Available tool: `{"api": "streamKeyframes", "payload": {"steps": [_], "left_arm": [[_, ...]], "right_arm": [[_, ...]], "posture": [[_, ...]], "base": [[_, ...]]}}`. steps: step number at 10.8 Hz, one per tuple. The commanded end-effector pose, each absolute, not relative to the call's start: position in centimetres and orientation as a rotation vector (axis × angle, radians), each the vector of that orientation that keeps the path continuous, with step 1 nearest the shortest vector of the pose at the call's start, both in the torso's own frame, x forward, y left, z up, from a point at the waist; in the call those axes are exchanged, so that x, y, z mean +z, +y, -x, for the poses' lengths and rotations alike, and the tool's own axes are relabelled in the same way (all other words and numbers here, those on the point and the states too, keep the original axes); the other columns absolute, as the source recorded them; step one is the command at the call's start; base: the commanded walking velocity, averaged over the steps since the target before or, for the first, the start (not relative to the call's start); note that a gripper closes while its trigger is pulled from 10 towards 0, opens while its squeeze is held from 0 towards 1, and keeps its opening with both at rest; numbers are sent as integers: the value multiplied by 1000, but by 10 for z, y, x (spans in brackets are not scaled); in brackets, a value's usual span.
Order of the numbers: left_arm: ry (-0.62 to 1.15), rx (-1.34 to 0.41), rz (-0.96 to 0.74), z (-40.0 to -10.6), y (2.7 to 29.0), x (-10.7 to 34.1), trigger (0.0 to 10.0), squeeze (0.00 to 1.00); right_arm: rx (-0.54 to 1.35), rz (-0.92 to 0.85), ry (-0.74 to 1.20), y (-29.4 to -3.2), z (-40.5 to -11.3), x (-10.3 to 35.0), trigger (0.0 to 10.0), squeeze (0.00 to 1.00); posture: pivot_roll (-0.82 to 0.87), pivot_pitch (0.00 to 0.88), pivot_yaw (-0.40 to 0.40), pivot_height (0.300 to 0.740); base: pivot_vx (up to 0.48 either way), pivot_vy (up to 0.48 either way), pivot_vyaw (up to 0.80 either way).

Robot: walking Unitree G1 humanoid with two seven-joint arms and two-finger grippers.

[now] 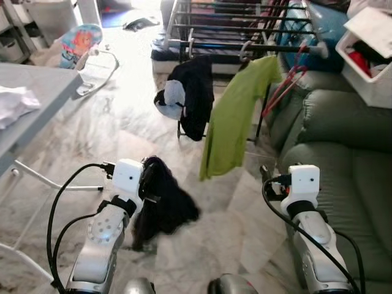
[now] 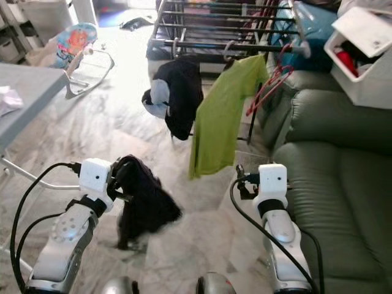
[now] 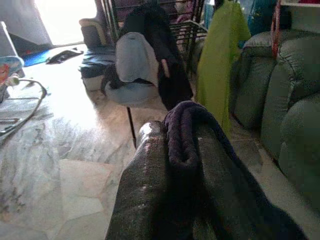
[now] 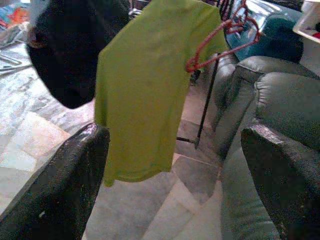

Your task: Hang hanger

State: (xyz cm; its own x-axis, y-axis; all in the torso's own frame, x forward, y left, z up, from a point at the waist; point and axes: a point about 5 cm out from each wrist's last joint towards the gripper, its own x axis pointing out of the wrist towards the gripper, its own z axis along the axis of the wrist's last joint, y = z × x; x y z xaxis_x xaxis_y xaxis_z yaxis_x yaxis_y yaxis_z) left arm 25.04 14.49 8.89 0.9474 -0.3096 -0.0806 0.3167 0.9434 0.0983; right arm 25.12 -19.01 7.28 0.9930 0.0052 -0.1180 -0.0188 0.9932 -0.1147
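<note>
My left gripper is shut on a dark purple-black garment that droops from it toward the marble floor; the left wrist view shows the cloth pinched between the fingers. My right gripper stands open with nothing in it, near the sofa front. Ahead is a black drying rack. A lime green shirt hangs from the rack's front bar, with a black and grey garment to its left. Bare red hangers dangle to the shirt's right.
A green sofa runs along the right, close to my right arm. A white bin of clothes sits above it. On the left a grey table holds a white cloth. A baby bouncer stands beyond the table.
</note>
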Motion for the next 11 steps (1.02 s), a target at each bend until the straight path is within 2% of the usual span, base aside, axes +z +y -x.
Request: {"api": "streamKeyframes", "payload": {"steps": [1, 2, 5, 11], "left_arm": [[27, -322, -117, -255, 150, 98, 10000, 0], [28, -325, -113, -255, 149, 98, 10000, 0], [2, -350, -123, -256, 145, 103, 10000, 0], [-18, -375, -110, -257, 136, 108, 10000, 0]], "right_arm": [[21, 114, 108, -186, -255, 76, 10000, 0], [21, 113, 108, -186, -255, 76, 10000, 0], [22, 113, 103, -185, -257, 77, 10000, 0], [16, 109, 99, -184, -258, 77, 10000, 0]], "posture": [[-18, 45, -23, 740], [-18, 45, -23, 740], [-18, 44, -23, 740], [-19, 46, -17, 740]], "base": [[0, 428, 0], [0, 431, 0], [349, 323, -667], [480, 0, 0]]}}
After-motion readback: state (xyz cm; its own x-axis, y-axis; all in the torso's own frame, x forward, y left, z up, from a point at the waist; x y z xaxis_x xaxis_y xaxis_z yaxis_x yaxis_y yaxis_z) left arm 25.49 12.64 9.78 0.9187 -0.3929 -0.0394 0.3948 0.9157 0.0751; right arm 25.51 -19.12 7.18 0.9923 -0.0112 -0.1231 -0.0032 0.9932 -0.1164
